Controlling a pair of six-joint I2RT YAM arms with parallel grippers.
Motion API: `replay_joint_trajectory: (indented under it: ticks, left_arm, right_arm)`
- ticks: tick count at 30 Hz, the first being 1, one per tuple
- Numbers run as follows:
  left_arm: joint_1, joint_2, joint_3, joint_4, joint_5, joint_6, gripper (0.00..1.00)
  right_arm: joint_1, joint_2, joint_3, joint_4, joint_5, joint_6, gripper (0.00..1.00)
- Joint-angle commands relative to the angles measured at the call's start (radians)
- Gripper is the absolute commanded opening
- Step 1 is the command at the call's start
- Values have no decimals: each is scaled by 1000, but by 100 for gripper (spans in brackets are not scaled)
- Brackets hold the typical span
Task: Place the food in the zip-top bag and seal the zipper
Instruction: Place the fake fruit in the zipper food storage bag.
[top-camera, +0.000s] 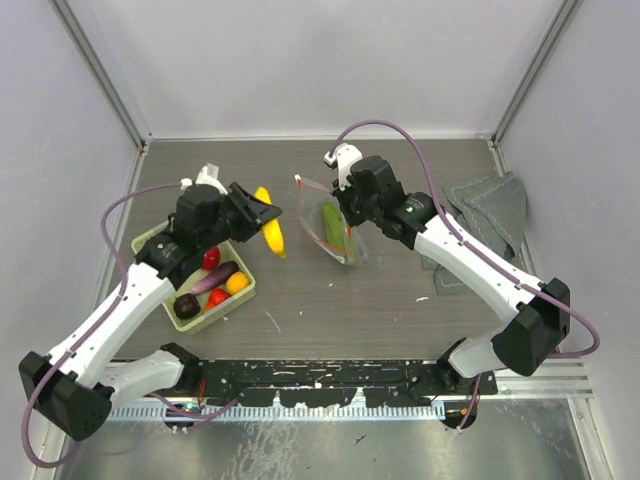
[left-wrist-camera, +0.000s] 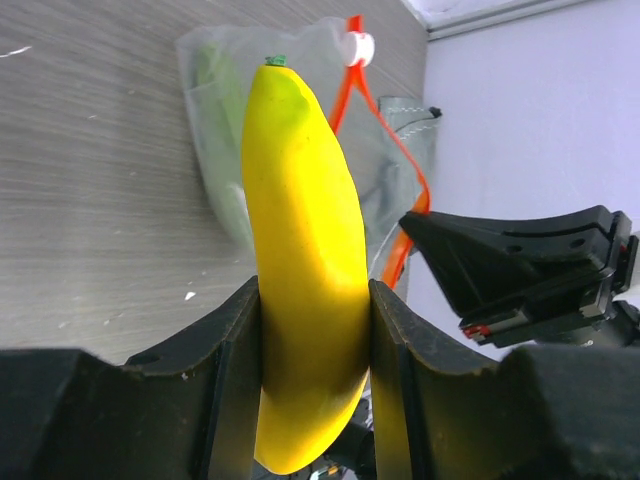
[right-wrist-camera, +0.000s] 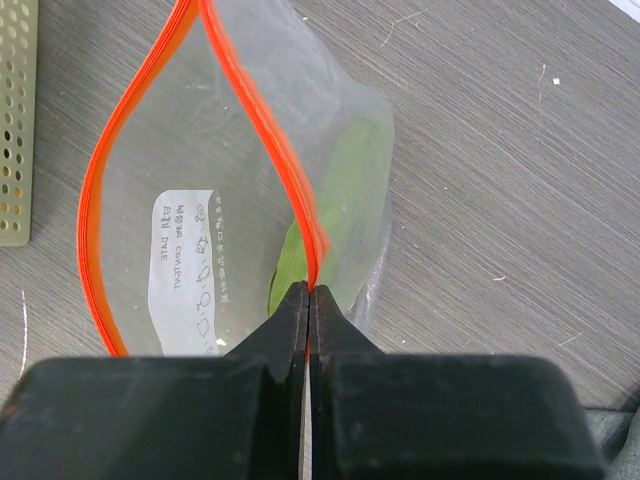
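Observation:
My left gripper (top-camera: 262, 215) (left-wrist-camera: 314, 290) is shut on a yellow toy banana (top-camera: 271, 234) (left-wrist-camera: 305, 220), held above the table just left of the zip-top bag (top-camera: 340, 235) (left-wrist-camera: 390, 180) (right-wrist-camera: 200, 150). The banana's tip points towards the front of the table. My right gripper (top-camera: 350, 212) (right-wrist-camera: 309, 290) is shut on one lip of the red-orange zipper (right-wrist-camera: 98, 190) (left-wrist-camera: 402, 160) and holds the mouth open in a loop. A leafy green piece (top-camera: 331, 222) (right-wrist-camera: 345, 190) lies inside the bag. More food sits in the basket: a red piece (top-camera: 211, 259), a purple piece (top-camera: 215, 277) and an orange piece (top-camera: 237, 283).
The pale green basket (top-camera: 228, 312) (right-wrist-camera: 15, 120) sits on the table under my left arm. A grey folded cloth (top-camera: 490, 215) lies at the right, behind my right arm. Metal frame posts and white walls close in the table on three sides.

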Motion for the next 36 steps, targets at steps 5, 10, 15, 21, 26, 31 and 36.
replay_joint_trajectory:
  ticks: [5, 10, 15, 21, 26, 31, 36]
  left_arm:
    - [-110, 125, 95, 336, -66, -55, 0]
    - [-157, 175, 74, 466, -127, -98, 0]
    - [-187, 215, 66, 522, -187, -108, 0]
    - [-191, 211, 35, 577, -200, -127, 0]
    - [-202, 199, 42, 537, -235, -109, 0]
    - [-224, 228, 20, 530, -233, -135, 0]
    - [-256, 264, -2, 508, -254, -146, 0]
  right_arm:
    - [2, -46, 4, 70, -14, 18, 0]
    - [2, -46, 3, 71, -15, 20, 0]
    - [2, -43, 2, 73, -15, 21, 0]
    - [2, -46, 0, 73, -16, 21, 0]
    - [2, -45, -1, 76, -18, 24, 0]
    - [2, -42, 1, 77, -20, 26, 0]
    - [1, -47, -2, 79, -15, 27, 0]
